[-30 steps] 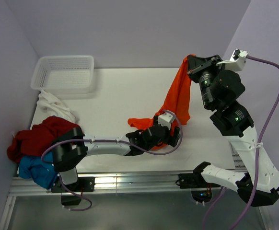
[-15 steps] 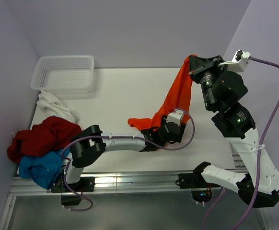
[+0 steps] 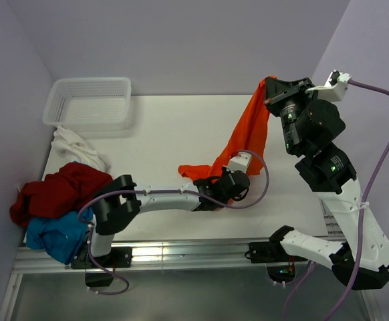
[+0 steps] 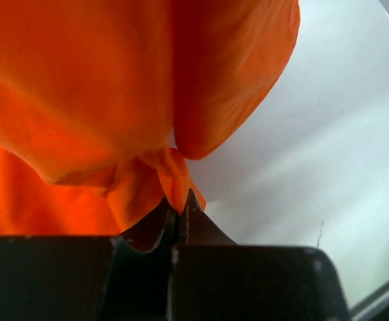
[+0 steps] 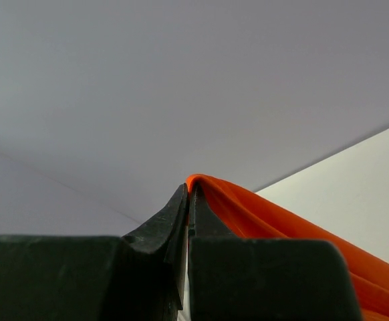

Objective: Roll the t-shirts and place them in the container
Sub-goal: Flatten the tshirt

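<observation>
- Orange t-shirt (image 3: 246, 134): held up off the counter (image 3: 161, 127), strung between both arms. One loose end trails flat on the counter, just left of the lower grip.
- Right tool (image 3: 268, 81): pressed together, pinching the shirt's top fold, raised high over the far right corner.
- Left tool (image 3: 218, 177): pressed together, pinching a bunched bit of the shirt's lower edge, low over the counter's middle toward the near edge.
- Key relation: the shirt's long axis runs on a slant from the high far-right grip down to the low near-centre grip. The cloth sags in folds and is not spread.
- Judgement: the shirt must be laid flat along that line before any rolling. The left arm is nearer the counter.
- Dark red t-shirt (image 3: 57, 190), blue t-shirt (image 3: 51, 237) and white t-shirt (image 3: 74, 148) are heaped at the left edge, untouched.
</observation>
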Controlling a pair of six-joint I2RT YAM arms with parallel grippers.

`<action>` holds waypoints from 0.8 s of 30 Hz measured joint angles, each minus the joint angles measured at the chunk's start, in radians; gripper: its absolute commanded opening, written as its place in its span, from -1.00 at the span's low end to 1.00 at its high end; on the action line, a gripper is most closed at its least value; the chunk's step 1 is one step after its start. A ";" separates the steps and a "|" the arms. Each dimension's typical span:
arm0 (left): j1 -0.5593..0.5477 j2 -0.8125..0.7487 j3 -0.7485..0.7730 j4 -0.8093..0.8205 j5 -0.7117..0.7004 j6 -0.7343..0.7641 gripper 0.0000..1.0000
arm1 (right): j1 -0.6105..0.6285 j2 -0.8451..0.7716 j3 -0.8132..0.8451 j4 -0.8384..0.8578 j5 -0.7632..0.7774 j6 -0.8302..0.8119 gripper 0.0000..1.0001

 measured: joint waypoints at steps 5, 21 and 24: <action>-0.008 -0.147 -0.016 -0.190 -0.039 -0.013 -0.99 | -0.003 0.004 0.000 0.000 0.033 -0.007 -1.00; 0.082 -0.879 -0.120 -0.653 -0.466 -0.119 -0.99 | -0.185 0.152 0.042 -0.100 -0.201 0.020 -1.00; 0.089 -0.878 -0.093 -0.676 -0.433 -0.043 -0.99 | -0.196 0.130 0.047 -0.120 -0.270 0.019 -1.00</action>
